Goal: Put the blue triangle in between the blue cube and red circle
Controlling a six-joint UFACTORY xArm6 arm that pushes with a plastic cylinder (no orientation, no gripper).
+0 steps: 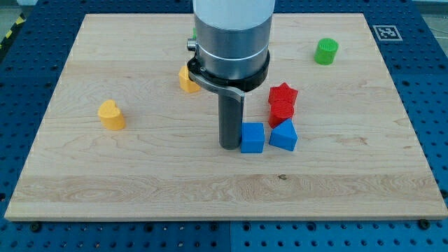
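Tip (229, 145) sitting at view's left of blue cube (253, 138), seemingly touching, gripping nothing. Blue triangle (284, 136) lying beside cube, below red blocks (283, 103); circle unclear. Needing short, square nudges.

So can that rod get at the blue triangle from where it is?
Probably not directly: my tip sits at the blue cube's left side, and the blue triangle lies beyond it, to the view's right. It would need to go around.

Blue triangle (283, 135) beside blue cube (253, 137)
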